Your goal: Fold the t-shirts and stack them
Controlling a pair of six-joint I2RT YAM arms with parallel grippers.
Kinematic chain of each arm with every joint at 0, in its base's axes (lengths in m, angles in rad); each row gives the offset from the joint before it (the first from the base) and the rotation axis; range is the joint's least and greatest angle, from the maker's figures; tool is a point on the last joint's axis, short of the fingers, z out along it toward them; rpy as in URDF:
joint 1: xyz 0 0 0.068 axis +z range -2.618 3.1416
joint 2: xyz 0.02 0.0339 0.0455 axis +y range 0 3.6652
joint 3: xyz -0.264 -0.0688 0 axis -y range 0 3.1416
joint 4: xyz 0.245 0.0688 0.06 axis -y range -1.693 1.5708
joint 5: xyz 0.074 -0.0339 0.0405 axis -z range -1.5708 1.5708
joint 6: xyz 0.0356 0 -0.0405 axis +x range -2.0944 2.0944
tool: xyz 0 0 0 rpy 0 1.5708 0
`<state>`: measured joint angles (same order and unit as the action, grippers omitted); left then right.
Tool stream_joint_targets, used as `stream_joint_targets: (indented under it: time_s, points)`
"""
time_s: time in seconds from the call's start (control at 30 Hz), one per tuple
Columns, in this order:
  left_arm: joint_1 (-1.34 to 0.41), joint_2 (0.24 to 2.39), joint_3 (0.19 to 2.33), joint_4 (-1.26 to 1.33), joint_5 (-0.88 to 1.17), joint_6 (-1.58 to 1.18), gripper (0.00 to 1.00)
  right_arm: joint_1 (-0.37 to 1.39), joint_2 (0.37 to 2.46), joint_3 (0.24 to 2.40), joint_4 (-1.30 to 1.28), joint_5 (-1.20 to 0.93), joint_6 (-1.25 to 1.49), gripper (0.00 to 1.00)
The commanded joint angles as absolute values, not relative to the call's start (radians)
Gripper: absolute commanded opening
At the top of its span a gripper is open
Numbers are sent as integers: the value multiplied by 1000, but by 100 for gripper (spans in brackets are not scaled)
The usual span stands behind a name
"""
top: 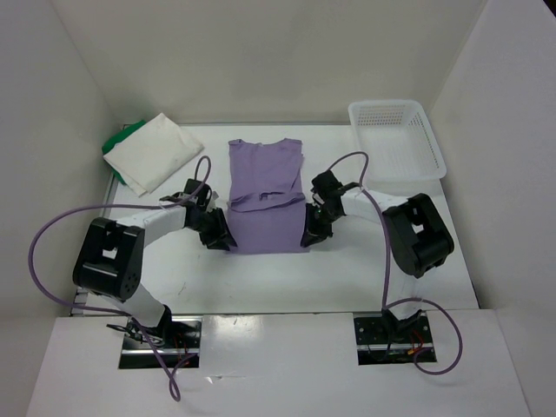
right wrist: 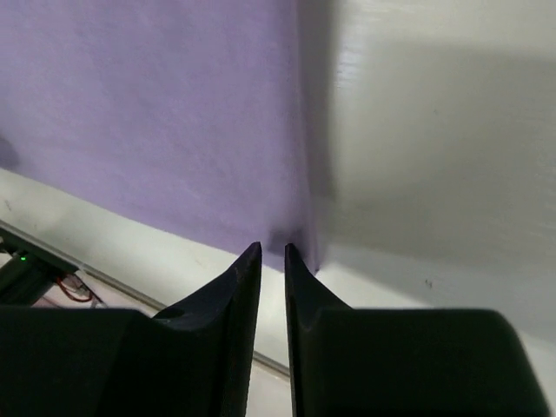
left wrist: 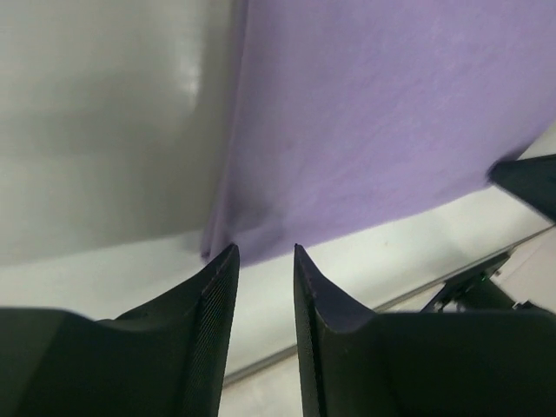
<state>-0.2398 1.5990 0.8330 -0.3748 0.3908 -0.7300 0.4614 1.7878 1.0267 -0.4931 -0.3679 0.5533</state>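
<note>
The lavender t-shirt (top: 268, 195) lies flat mid-table, sleeves folded in, hem folded up to the middle. My left gripper (top: 221, 241) sits at its near left corner; in the left wrist view its jaws (left wrist: 265, 248) stand open with bare table between them and the tips at the folded edge. My right gripper (top: 311, 236) sits at the near right corner; its jaws (right wrist: 272, 246) are only narrowly apart, tips at the cloth's corner (right wrist: 174, 113), nothing gripped. The folded cream-white shirt (top: 152, 152) lies on the green shirt (top: 113, 143) at the back left.
A white mesh basket (top: 395, 139) stands at the back right. White walls close in the table on the left, back and right. Purple cables loop from both arms over the table.
</note>
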Motion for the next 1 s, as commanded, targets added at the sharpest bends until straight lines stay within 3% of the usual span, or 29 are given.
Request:
stream_joint_targets:
  time_s: [0.0,0.07,0.17,0.33,0.6,0.83,0.97]
  points:
    - [-238,1565,938,-495,390,-647,39,468,1738,1144,-606,-362,511,23]
    - [-238,1552,983,-506,379,-635,37,468,1749,1236,-615,-400,511,23]
    - [-238,1542,997,-454,388,-670,34,512,1796,1334,-585,-423,511,12]
    - [-256,1583,959,-358,425,-719,34,564,1937,1472,-486,-427,537,6]
    - [-267,1626,873,-289,364,-742,34,618,2153,1627,-472,-364,503,11]
    - [-267,1655,816,-299,285,-721,34,618,2212,1686,-407,-227,525,12]
    - [-267,1643,784,-321,239,-712,35,618,2212,1695,-322,-48,548,12]
